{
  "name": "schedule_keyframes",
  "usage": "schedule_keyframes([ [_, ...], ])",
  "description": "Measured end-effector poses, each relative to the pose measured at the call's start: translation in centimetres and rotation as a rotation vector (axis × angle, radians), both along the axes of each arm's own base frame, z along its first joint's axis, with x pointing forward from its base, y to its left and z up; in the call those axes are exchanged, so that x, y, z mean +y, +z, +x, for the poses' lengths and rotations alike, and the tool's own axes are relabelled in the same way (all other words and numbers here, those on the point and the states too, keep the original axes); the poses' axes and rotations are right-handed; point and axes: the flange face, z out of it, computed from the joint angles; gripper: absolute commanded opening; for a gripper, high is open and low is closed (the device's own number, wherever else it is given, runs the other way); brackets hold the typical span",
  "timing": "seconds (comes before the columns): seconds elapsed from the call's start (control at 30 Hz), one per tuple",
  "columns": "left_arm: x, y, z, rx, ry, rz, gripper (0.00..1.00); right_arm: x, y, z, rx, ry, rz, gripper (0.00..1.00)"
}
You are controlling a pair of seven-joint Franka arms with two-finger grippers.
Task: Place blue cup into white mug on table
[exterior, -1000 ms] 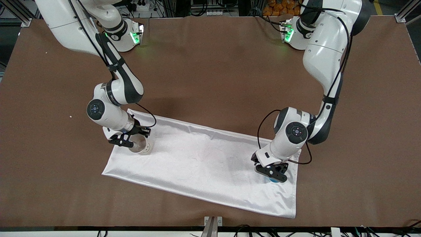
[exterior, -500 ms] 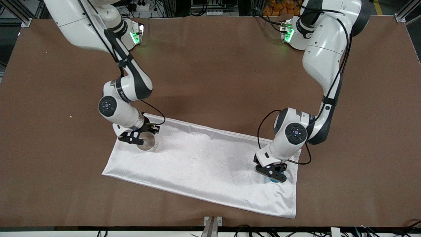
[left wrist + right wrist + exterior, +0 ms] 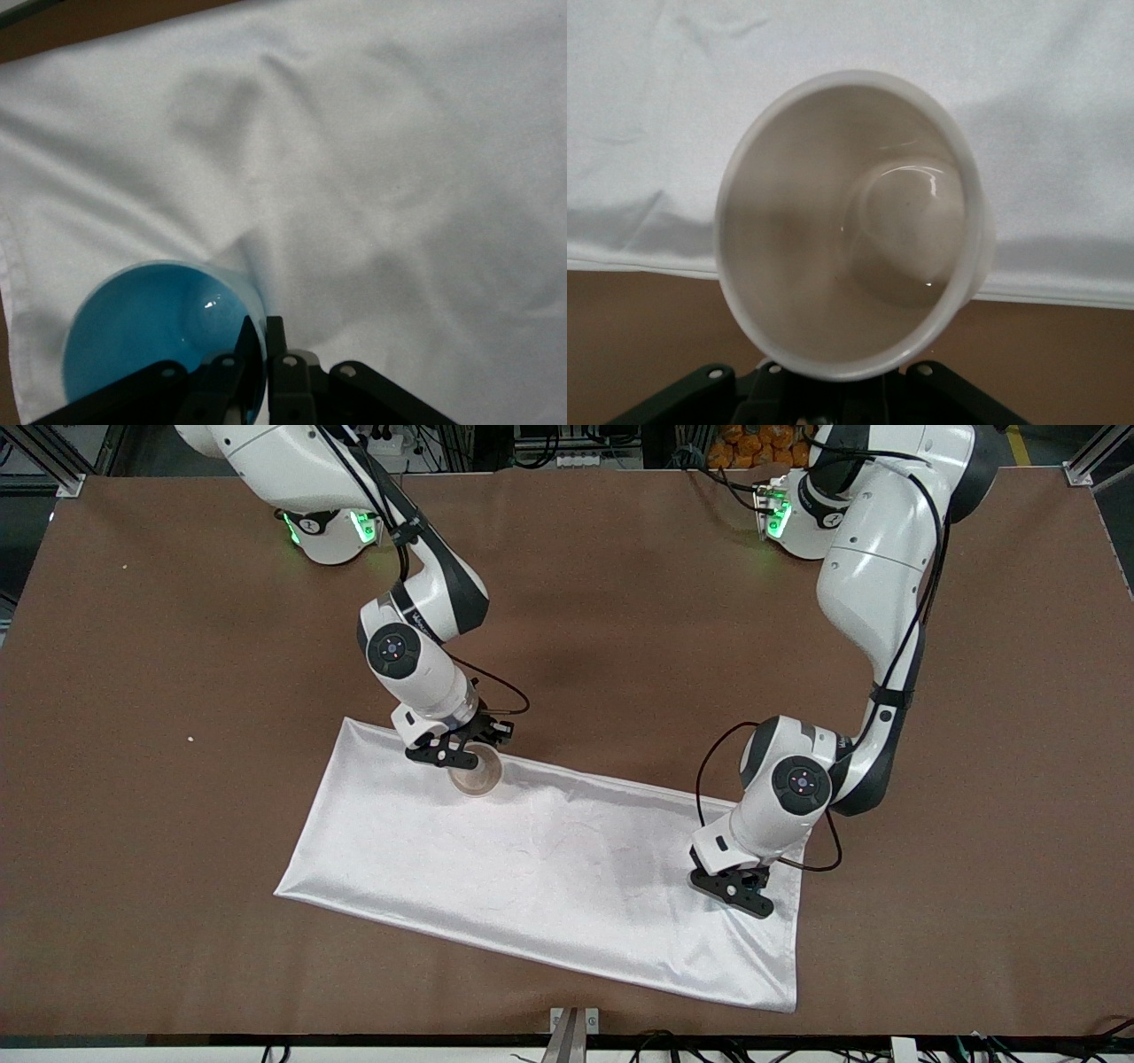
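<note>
Your left gripper (image 3: 266,341) jaws are pinching the blue cup (image 3: 151,332) wall on the cloth (image 3: 567,868); your right gripper (image 3: 461,757) jaws are carrying the white mug (image 3: 476,772) tilted, cup at its four o'clock. Thin-rim grips risk slipping.

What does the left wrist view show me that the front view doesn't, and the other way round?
Only the left wrist view shows the blue cup, sitting on the white cloth with the left gripper shut on its rim; in the front view that gripper hides the cup. Only the front view shows the right gripper holding the white mug over the cloth's edge nearest the robots, plus both arms and the brown table. Both show the cloth and the left gripper low at the cloth's end toward the left arm.
</note>
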Motion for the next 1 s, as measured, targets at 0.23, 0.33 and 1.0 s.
schedule_keyframes([
  [0.23, -0.1, 0.4, 0.2, -0.009, -0.003, -0.002, 0.0, 1.2, 0.3, -0.8, 0.005, -0.021, 0.002, 0.0],
  [0.33, -0.2, 1.0, 0.3, -0.018, -0.004, -0.006, 0.0, 3.1, 0.4, -2.1, 0.013, -0.038, 0.004, 0.0],
  [1.0, 0.2, 8.9, 0.0, 0.007, -0.002, 0.014, 0.0, 11.1, 0.5, -7.9, -0.028, -0.206, 0.094, 0.0],
])
